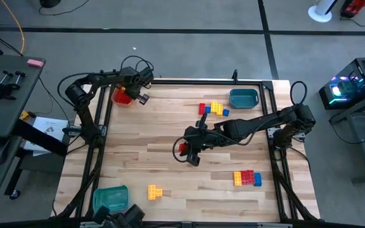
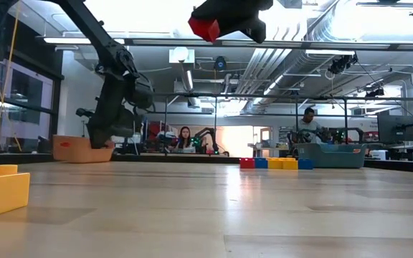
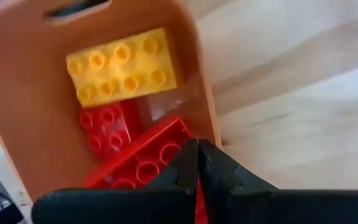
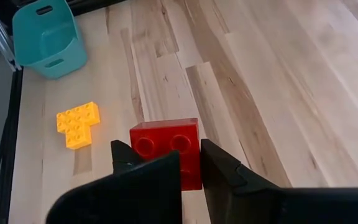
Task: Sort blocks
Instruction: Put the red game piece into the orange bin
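We are carrying a red block [image 4: 166,149] with our right gripper [image 1: 187,149], its fingers [image 4: 145,171] clamped on the block's sides, and in the low view the block is hanging well above the desk [image 1: 170,177], clear of everything. In the high view the gripper is sitting near the middle of the desk, slightly toward the left half. The relation that matters for the coming move is where this block lies from the orange tray [image 1: 120,96] at the far-left corner: the tray is lying beyond the gripper toward that corner, and it is already holding red and yellow blocks [image 3: 120,65], so we are judging it the likely drop point, though the frames alone are not settling that. Our left gripper [image 3: 197,168] is hanging right over that tray with its fingers pressed together on the tray's rim, so it is much the nearer arm to the tray and is probably sitting in the way of a drop there. The rest of the blocks are lying apart: a mixed cluster [image 1: 213,109] beside the teal tray [image 1: 243,97] at the far-right corner, another cluster [image 1: 247,178] toward the near-right edge, and a yellow block [image 1: 154,192] near the second teal tray [image 1: 110,197] at the near-left corner.
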`<move>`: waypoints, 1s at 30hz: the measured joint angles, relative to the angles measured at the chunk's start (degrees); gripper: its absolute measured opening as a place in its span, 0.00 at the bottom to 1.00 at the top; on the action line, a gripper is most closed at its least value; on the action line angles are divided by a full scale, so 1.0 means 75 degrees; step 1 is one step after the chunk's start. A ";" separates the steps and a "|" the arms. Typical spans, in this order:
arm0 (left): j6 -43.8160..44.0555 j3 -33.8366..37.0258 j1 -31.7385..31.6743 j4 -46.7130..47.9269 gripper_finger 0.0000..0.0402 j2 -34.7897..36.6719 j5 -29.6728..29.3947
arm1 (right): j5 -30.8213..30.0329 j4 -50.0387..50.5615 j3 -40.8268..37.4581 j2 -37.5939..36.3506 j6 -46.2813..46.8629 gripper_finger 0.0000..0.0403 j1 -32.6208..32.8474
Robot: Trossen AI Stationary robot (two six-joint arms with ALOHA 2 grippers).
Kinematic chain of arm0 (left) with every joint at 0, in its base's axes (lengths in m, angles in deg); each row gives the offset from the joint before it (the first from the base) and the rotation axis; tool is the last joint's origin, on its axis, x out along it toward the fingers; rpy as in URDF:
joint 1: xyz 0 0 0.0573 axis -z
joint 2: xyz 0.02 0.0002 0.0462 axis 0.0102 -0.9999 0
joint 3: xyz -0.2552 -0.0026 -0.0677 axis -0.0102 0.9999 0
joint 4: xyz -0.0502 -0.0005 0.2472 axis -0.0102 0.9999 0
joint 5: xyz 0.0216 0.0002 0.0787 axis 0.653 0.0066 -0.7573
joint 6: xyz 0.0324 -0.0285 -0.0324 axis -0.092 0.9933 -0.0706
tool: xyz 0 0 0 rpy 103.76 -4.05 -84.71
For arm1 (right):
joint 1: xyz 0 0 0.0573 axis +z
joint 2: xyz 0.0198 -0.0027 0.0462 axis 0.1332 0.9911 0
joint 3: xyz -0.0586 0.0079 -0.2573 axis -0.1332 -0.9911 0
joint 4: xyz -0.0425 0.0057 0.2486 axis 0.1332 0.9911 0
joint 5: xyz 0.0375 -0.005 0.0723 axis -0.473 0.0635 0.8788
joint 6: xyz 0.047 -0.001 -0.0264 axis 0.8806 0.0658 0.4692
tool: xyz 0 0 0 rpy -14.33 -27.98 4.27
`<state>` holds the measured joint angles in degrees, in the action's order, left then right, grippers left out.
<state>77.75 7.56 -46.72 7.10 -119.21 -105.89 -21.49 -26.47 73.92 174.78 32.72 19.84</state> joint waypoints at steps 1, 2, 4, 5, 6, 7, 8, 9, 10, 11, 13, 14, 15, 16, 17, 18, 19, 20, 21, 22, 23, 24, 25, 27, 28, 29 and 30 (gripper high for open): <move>0.0046 0.0000 0.0065 0.0000 0.00 0.0000 0.0036 | 0.0000 0.0000 0.0000 0.0000 -0.0011 0.00 0.0000; 0.0107 0.0000 0.0132 -0.0001 0.00 0.0000 0.0139 | -0.0003 0.0000 0.0000 0.0000 -0.0016 0.00 -0.0003; 0.0213 0.0000 0.0287 0.0000 0.00 0.0000 0.0445 | -0.0002 0.0000 0.0000 0.0000 -0.0107 0.00 0.0000; 0.0258 0.0000 0.0381 0.0000 0.00 0.0000 0.0574 | -0.0001 0.0000 0.0000 0.0000 -0.0135 0.00 0.0000; 0.0325 0.0000 0.0499 0.0000 0.00 0.0000 0.0678 | 0.0000 0.0000 0.0000 0.0000 -0.0145 0.00 0.0000; 0.0403 0.0000 0.0634 0.0000 0.00 0.0000 0.0793 | 0.0000 0.0000 0.0000 0.0000 -0.0177 0.00 -0.0001; 0.0451 0.0000 0.0793 0.0000 0.00 0.0000 0.0896 | 0.0000 0.0000 0.0000 0.0000 -0.0217 0.00 0.0000; 0.0509 0.0000 0.0953 -0.0003 0.00 0.0000 0.0984 | 0.0000 0.0001 0.0000 0.0000 -0.0262 0.00 0.0000; 0.0559 0.0000 0.1120 0.0000 0.00 0.0000 0.1055 | 0.0000 0.0003 0.0000 0.0000 -0.0276 0.00 0.0000; 0.0584 0.0000 0.1296 0.0000 0.00 0.0000 0.1127 | 0.0000 0.0000 0.0000 0.0000 -0.0282 0.00 0.0000; 0.0680 0.0000 0.1668 0.0006 0.00 0.0000 0.1260 | 0.0000 0.0000 0.0000 0.0000 -0.0320 0.00 0.0000; 0.0788 0.0000 0.1872 0.0009 0.00 0.0000 0.1342 | 0.0009 0.0006 0.0000 -0.0003 -0.0346 0.00 0.0000; 0.0896 0.0000 0.2074 0.0012 0.00 0.0008 0.1455 | 0.0032 0.0042 0.0000 -0.0044 -0.0385 0.00 -0.0002; 0.1045 0.0000 0.2290 0.0017 0.00 0.0016 0.1626 | 0.0066 0.0088 0.0000 -0.0080 -0.0409 0.00 -0.0002; 0.1213 0.0000 0.2523 0.0015 0.00 0.0020 0.1757 | 0.0077 0.0145 0.0000 -0.0157 -0.0418 0.00 0.0000; 0.1402 0.0000 0.2774 0.0008 0.00 0.0020 0.1878 | 0.0086 0.0240 0.0000 -0.0254 -0.0418 0.00 0.0013; 0.1572 -0.0001 0.3031 0.0010 0.00 0.0020 0.1996 | 0.0082 0.0329 0.0000 -0.0368 -0.0417 0.00 0.0025; 0.1729 0.0000 0.3282 0.0008 0.00 0.0020 0.2097 | 0.0073 0.0436 0.0000 -0.0506 -0.0421 0.00 0.0040; 0.1908 -0.0003 0.3554 -0.0016 0.00 0.0020 0.2192 | 0.0055 0.0548 0.0000 -0.0650 -0.0419 0.00 0.0058; 0.2100 0.0000 0.3839 -0.0070 0.00 0.0020 0.2278 | 0.0041 0.0656 0.0000 -0.0807 -0.0419 0.00 0.0081; 0.2305 -0.0003 0.4103 -0.0160 0.00 0.0020 0.2350 | 0.0003 0.0772 0.0000 -0.0947 -0.0419 0.00 0.0100; 0.2535 -0.0003 0.4395 -0.0279 0.00 0.0020 0.2455 | -0.0030 0.0858 0.0000 -0.1103 -0.0418 0.00 0.0103; 0.2783 -0.0003 0.4650 -0.0433 0.00 0.0020 0.2597 | -0.0088 0.0937 0.0000 -0.1256 -0.0416 0.00 0.0122; 0.3327 -0.0002 0.5157 -0.0904 0.00 0.0020 0.2896 | -0.0188 0.1052 0.0000 -0.1549 -0.0418 0.00 0.0146; 0.3578 -0.0001 0.5385 -0.1265 0.00 0.0020 0.3044 | -0.0287 0.1055 0.0000 -0.1690 -0.0422 0.00 0.0146; 0.3818 0.0000 0.5596 -0.1677 0.00 0.0020 0.3177 | -0.0355 0.1060 0.0000 -0.1815 -0.0421 0.00 0.0145; 0.4073 -0.0003 0.5787 -0.2120 0.00 0.0021 0.3262 | -0.0406 0.1078 0.0000 -0.1935 -0.0439 0.00 0.0143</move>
<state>108.30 7.53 -3.32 -8.80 -119.05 -81.42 -24.54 -18.38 73.92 160.26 29.43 20.91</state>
